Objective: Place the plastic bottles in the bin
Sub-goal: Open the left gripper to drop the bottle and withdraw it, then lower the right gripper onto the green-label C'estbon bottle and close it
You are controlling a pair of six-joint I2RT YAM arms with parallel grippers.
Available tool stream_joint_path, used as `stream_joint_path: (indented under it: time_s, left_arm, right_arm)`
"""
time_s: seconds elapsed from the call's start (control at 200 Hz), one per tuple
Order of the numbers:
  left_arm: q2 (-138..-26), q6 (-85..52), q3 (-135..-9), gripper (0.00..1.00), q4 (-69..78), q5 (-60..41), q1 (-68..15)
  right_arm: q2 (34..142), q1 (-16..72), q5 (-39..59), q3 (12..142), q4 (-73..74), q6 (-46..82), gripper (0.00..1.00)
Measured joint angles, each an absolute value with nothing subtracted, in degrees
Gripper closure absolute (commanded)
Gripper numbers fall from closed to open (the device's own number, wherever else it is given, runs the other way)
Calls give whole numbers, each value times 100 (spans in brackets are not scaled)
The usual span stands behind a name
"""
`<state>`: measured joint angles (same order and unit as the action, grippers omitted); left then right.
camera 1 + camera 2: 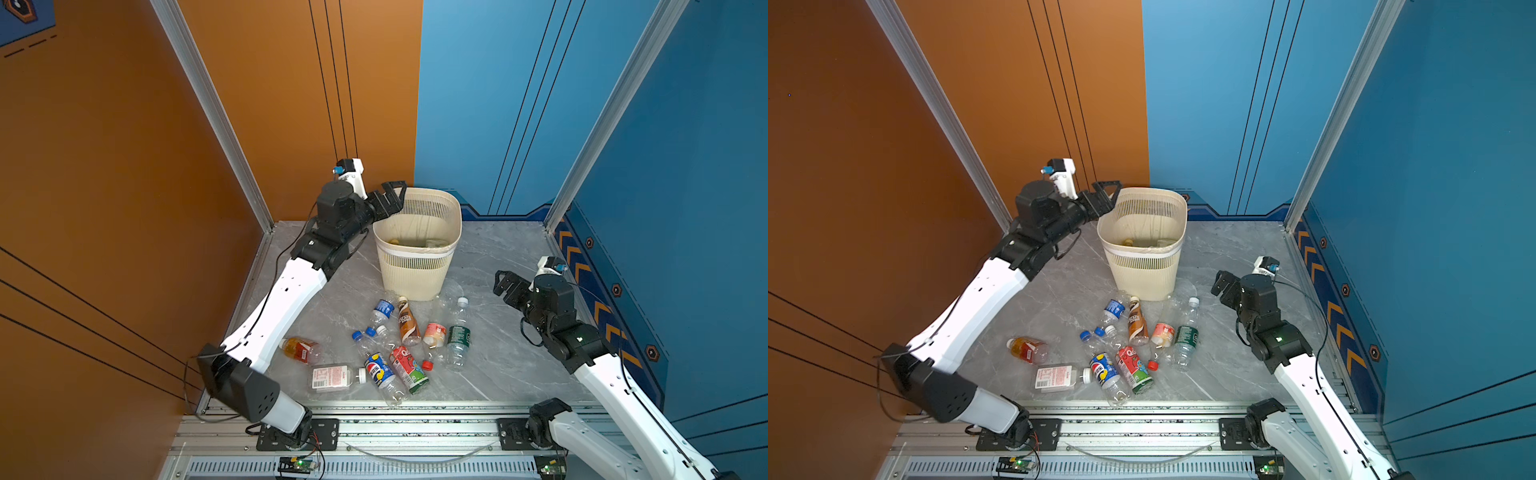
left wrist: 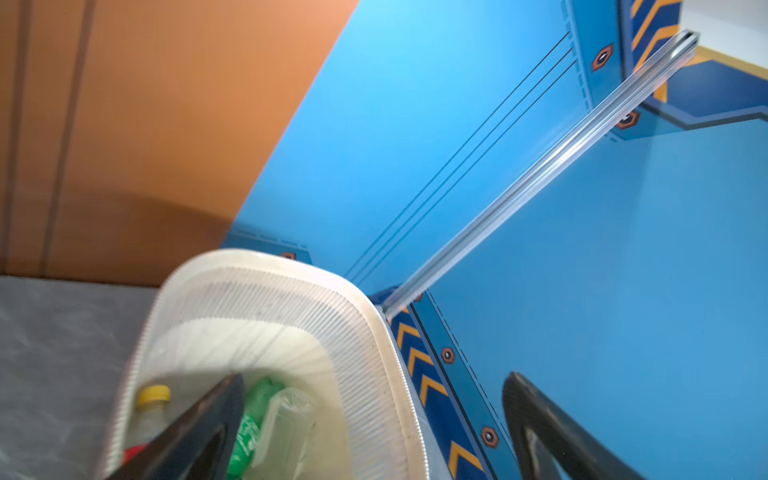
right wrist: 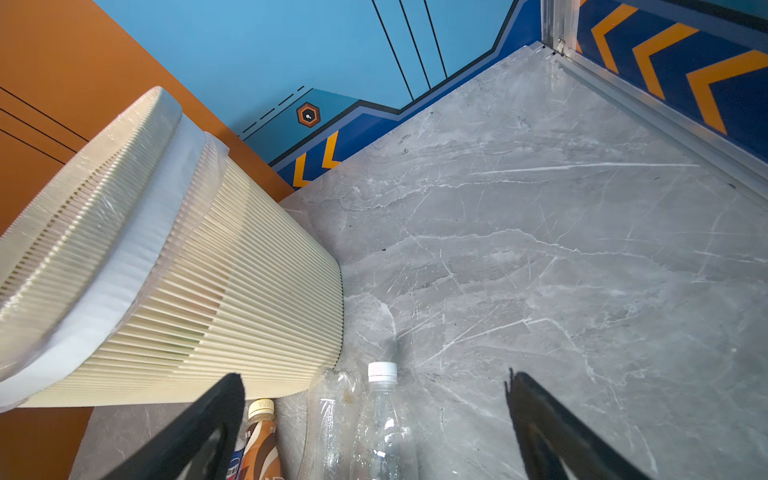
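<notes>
The cream bin (image 1: pixel 415 270) (image 1: pixel 1142 270) stands at the back of the grey floor. My left gripper (image 1: pixel 392 195) (image 2: pixel 374 376) hangs open and empty over its rear left rim. Inside the bin (image 2: pixel 374 316) lie a green bottle (image 2: pixel 253 415), a clear one with a yellow cap (image 2: pixel 153 395) and a crumpled clear one (image 2: pixel 286 419). Several plastic bottles lie scattered in front of the bin, among them a brown one (image 1: pixel 407 322) and a white-capped clear one (image 1: pixel 457 338) (image 3: pixel 380 415). To the right of the pile, my right gripper (image 1: pixel 505 282) (image 3: pixel 375 375) hovers open and empty.
An orange-filled bottle (image 1: pixel 301 349) and a flat bottle with a red and white label (image 1: pixel 332 378) lie apart at the pile's left, near the left arm. Orange and blue walls close the floor on three sides. An aluminium rail (image 1: pixel 415 415) runs along the front.
</notes>
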<state>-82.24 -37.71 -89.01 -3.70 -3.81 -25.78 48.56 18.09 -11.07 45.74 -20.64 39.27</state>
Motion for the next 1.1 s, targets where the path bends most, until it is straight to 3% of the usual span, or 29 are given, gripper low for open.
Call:
stream_joint_path:
  time_s: [0.195, 0.391, 0.681, 1.101]
  left_arm:
    - [-6169, -3205, -5972, 2, -233, 753, -2556]
    - [-5336, -3194, -3935, 2, -897, 1208, -2346]
    - [-4932, -3304, -3660, 1, -1048, 1328, -2115]
    - [-5109, -3444, -3660, 2, -1094, 1299, -1997]
  right_arm:
    - [4880, 2110, -1007, 4289, -2224, 4174, 0]
    - [4991, 3076, -1068, 3822, -2383, 4674, 0]
    - [5964, 4534, -1253, 3315, -2388, 5540, 0]
    - [6991, 4508, -1420, 3315, -1975, 5649, 9]
